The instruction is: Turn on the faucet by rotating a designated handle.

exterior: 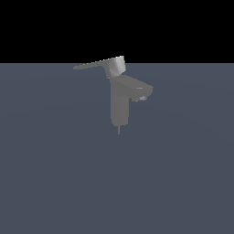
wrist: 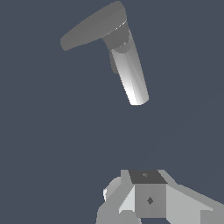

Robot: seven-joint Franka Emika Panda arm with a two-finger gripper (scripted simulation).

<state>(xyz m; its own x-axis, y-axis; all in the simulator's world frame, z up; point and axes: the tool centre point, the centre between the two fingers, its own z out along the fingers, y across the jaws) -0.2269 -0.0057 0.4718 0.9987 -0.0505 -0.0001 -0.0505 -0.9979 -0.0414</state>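
While the faucet [exterior: 120, 103] stands upright near the middle of the blue-grey desk [exterior: 45, 183], its blocky spout [exterior: 139, 89] points toward the exterior view's right. On top, the handle [exterior: 98, 64] tapers out toward the exterior view's left. Seen by the wrist camera, the claw [wrist: 148, 199] sits well apart from the faucet; whether it is spread cannot be told.

the faucet [exterior: 119, 103] is plain matte grey all over, no pattern, its handle [exterior: 98, 64] a slightly lighter grey with a pale sheen on the cap. the floor [exterior: 50, 173] is flat slate blue. the gripper [wrist: 148, 199] shows light grey and whitish faces, one dark panel.
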